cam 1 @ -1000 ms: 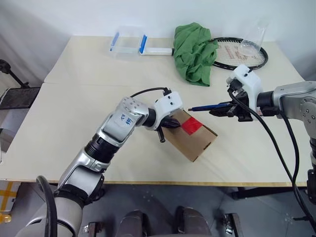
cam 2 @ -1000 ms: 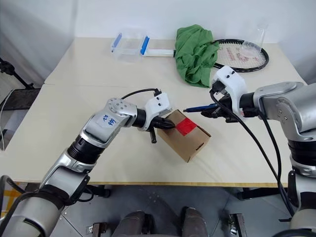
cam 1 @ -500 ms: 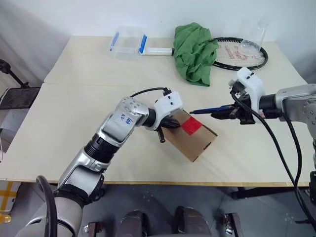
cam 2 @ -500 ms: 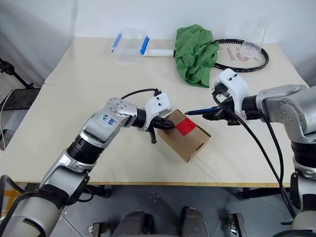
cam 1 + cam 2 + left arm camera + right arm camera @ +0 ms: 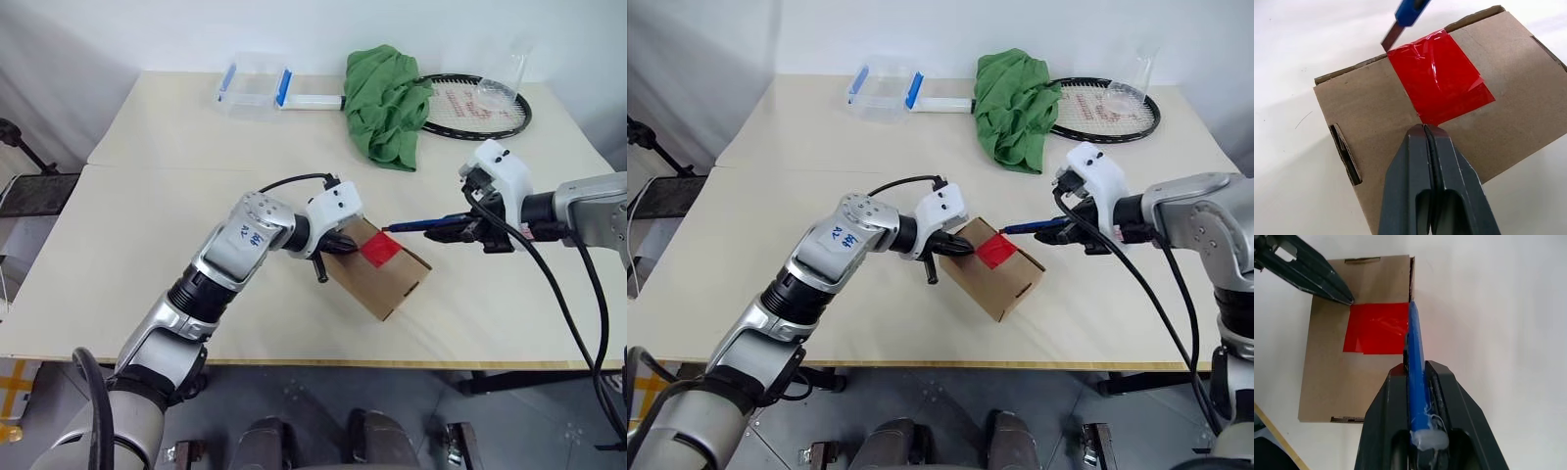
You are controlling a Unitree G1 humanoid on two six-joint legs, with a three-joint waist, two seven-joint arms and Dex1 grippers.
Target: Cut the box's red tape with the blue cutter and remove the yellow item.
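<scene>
Item: box [image 5: 377, 269] on desk [image 5: 147, 225] — sitting under left gripper [image 5: 1426, 134], which is closed w/ nothing in it, tips pressing the top at near edge of red tape [image 5: 1440, 76].

Right gripper [image 5: 1418, 377] is clamping blue cutter [image 5: 1414, 347]; blade hovering just past tape's far edge.

Risks: box sliding or tipping if the stroke outpushes left gripper's hold; blade skating off seam — or running into left gripper's tips.

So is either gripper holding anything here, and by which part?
The right gripper is shut on the blue cutter, gripping its rear end. The left gripper holds nothing; its shut fingertips press on the box beside the red tape.
</scene>
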